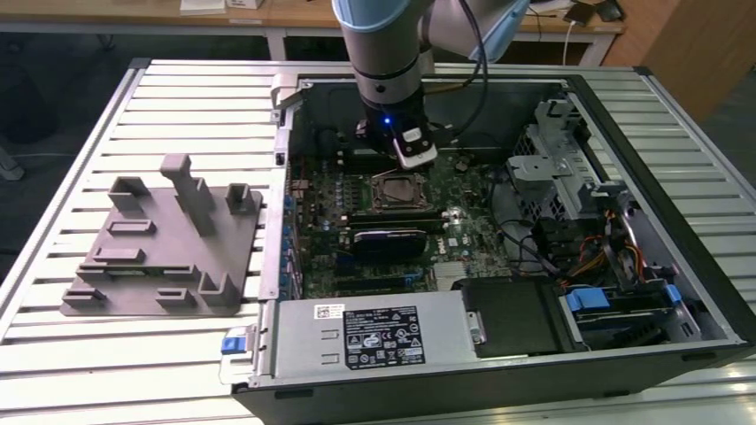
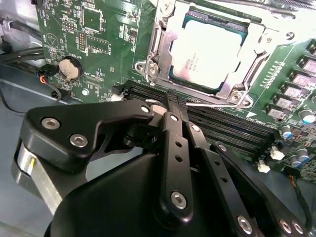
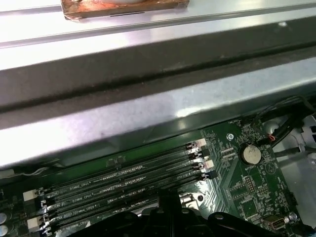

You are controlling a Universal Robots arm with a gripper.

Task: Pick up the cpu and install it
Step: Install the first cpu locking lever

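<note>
The cpu lies flat, metal top up, seated in the motherboard socket; being square, it has no long axis. The empty end effector, fingers closed together, hovers beside it over the memory slots.

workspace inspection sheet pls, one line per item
surface: slatted metal table carrying an open computer case.
job's things: cpu sits in its socket on the motherboard, metal frame around it.
clutter: grey fixture block on the exterior view's left, a memory stick resting on it.
claw: claw shut, holding nothing, over the memory slots beside the socket.
cables: bundled wires by the drive bays.
surroundings: wooden desk behind.
</note>
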